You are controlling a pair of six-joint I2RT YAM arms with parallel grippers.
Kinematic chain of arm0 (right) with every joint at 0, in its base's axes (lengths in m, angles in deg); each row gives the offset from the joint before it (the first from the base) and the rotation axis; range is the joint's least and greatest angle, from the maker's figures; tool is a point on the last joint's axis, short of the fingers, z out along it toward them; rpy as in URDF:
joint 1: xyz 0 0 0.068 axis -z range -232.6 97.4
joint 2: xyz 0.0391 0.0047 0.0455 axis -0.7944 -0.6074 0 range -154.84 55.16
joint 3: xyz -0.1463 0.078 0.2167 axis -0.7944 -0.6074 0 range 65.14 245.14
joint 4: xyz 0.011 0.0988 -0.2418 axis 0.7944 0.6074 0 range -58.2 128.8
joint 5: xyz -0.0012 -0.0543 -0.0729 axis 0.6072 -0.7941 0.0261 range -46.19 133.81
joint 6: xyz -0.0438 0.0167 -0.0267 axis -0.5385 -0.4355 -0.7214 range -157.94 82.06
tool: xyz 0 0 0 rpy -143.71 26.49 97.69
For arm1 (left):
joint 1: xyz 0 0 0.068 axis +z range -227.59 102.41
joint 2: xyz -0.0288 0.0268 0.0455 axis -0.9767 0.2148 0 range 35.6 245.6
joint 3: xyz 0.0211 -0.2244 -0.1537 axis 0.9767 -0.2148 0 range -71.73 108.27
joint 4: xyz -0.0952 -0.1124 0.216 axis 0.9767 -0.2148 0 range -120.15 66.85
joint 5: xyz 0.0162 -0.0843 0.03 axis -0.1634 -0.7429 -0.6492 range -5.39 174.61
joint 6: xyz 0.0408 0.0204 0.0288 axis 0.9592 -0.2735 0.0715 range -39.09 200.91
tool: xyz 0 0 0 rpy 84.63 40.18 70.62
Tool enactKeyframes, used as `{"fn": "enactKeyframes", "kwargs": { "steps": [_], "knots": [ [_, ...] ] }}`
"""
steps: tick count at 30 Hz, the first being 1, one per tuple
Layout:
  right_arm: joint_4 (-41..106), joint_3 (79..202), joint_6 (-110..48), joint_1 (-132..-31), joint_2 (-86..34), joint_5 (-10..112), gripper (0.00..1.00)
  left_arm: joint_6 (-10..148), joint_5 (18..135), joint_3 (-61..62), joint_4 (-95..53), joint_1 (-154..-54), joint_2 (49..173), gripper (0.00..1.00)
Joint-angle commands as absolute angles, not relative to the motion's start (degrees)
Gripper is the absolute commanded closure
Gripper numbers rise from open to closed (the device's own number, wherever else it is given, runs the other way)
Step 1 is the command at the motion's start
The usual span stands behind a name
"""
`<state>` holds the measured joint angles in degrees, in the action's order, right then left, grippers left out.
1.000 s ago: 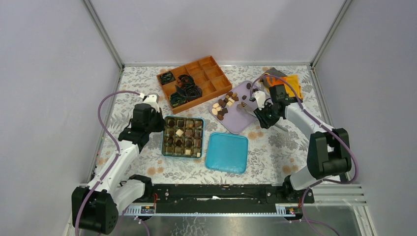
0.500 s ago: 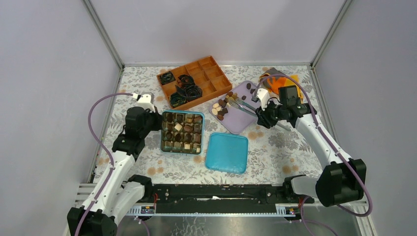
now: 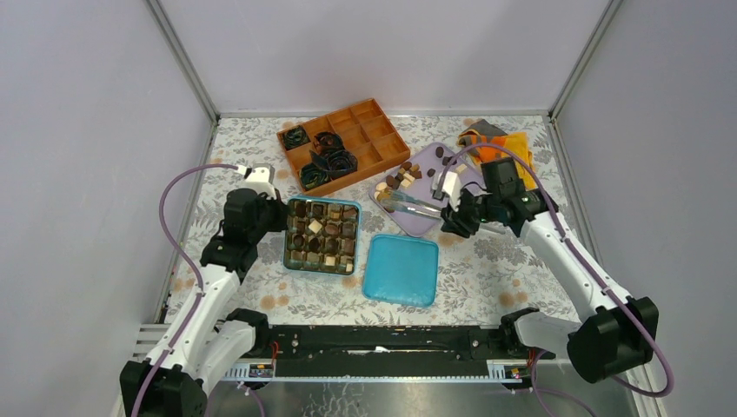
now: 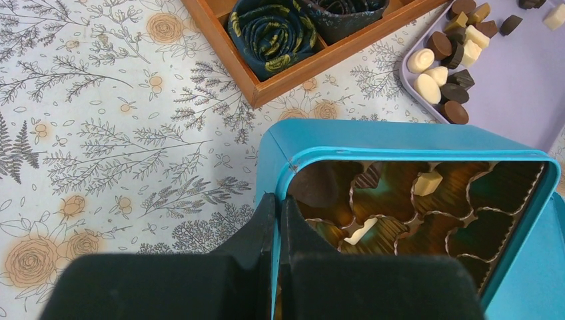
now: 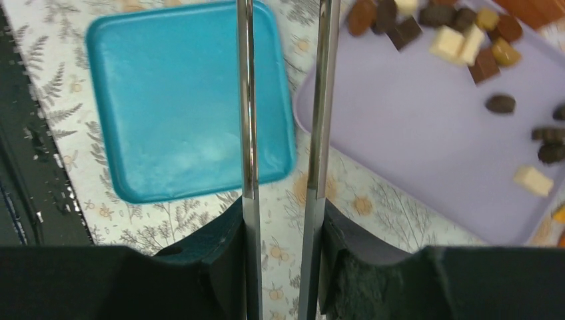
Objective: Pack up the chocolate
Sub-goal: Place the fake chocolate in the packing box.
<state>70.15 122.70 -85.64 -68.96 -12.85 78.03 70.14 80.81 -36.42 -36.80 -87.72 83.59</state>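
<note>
The surface [image 3: 278, 291] carried a floral cover. A wooden tray [image 3: 369, 130] with compartments lay at 12 o'clock from the box and held rolled dark patterned fabric [image 3: 326, 159]. A lilac tray [image 3: 420, 223] lay at 2 o'clock from the box. A teal lid [image 3: 401, 270] lay flat at 4 o'clock from the box, just beside it. The teal box [image 3: 320, 273] sat uncovered, its cells lined with crinkled cups.

The left hand [image 4: 278, 200] was closed, pinching the box wall at the 9 o'clock side. The right hand [image 5: 283, 220] was clamped on metal tongs [image 3: 408, 201], whose blades stood apart and pointed over the lilac tray. Whether the tips held anything could not be determined.

The chocolate [image 3: 395, 181] lay mainly at the 10 o'clock end of the lilac tray. Further pieces filled cells in the box.
</note>
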Motion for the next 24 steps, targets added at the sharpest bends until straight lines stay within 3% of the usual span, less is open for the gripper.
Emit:
{"fn": "enactKeyframes", "kwargs": {
  "steps": [1,19,24],
  "knots": [
    [69.21,124.98,-88.35,-76.01,-10.9,79.32,0.92,69.39,79.9,-35.62,-29.22,-87.53,83.24,1.0],
    [69.23,137.57,-90.15,-107.11,-28.95,58.67,0.92,69.75,80.71,-35.01,-30.23,-87.48,85.43,1.0],
    [68.66,141.23,-88.69,-111.5,-34.13,52.35,0.91,69.75,80.83,-34.9,-30.46,-87.55,85.74,1.0]
  ]
}}
